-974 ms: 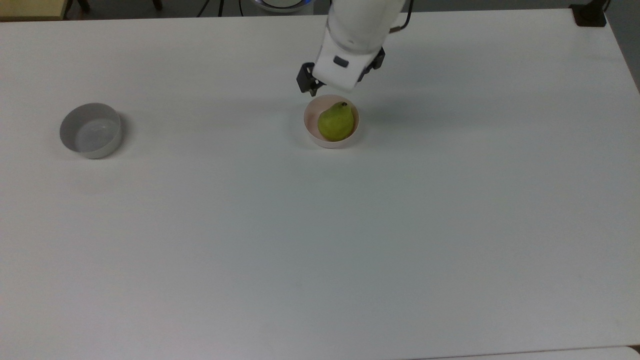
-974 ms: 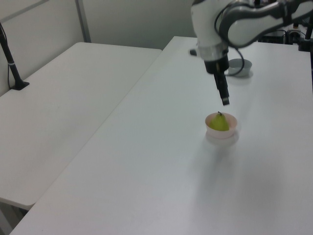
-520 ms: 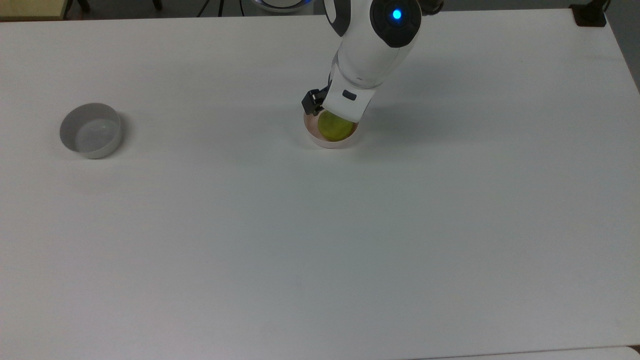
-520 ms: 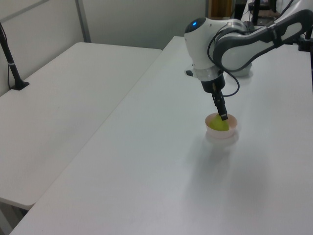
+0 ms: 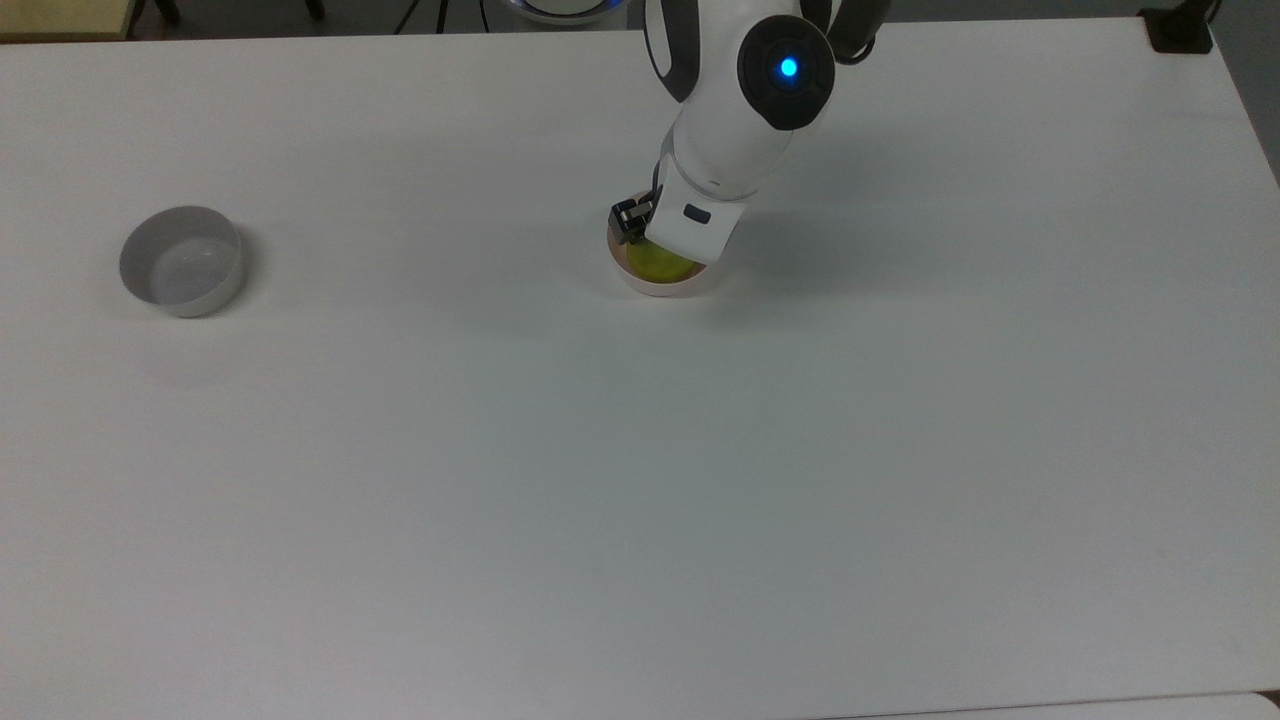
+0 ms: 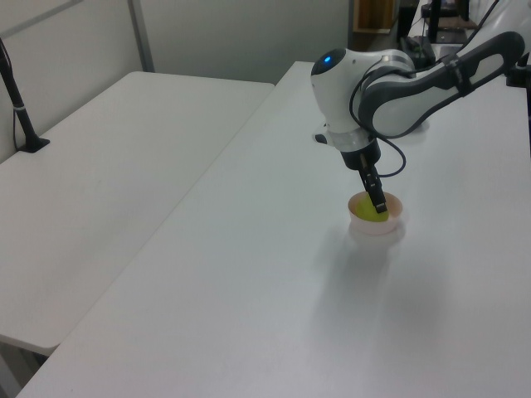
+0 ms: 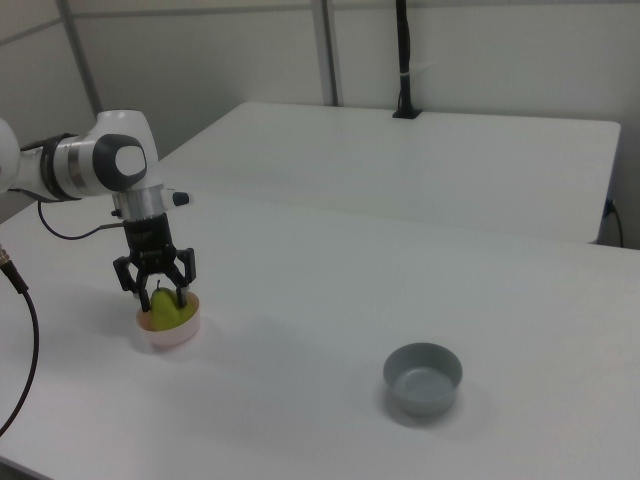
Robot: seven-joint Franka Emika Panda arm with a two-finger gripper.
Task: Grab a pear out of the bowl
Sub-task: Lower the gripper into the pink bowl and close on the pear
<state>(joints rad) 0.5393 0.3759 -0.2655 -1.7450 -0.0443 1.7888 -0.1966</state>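
Observation:
The yellow-green pear sits in the pale pink bowl on the white table. My gripper is lowered over it, open, with one dark finger on each side of the pear's upper part. In the top view my hand covers most of the pear and the far half of the bowl; my gripper points down at a slight slant there. In the left view a thin finger reaches into the bowl against the pear.
A grey bowl stands far off at the top view's left, also the grey bowl near the right view's front. A second white table with a black post lies beyond.
My gripper has come down from above the bowl's far rim to straddle the pear inside the bowl. The pear and both bowls have stayed in place.

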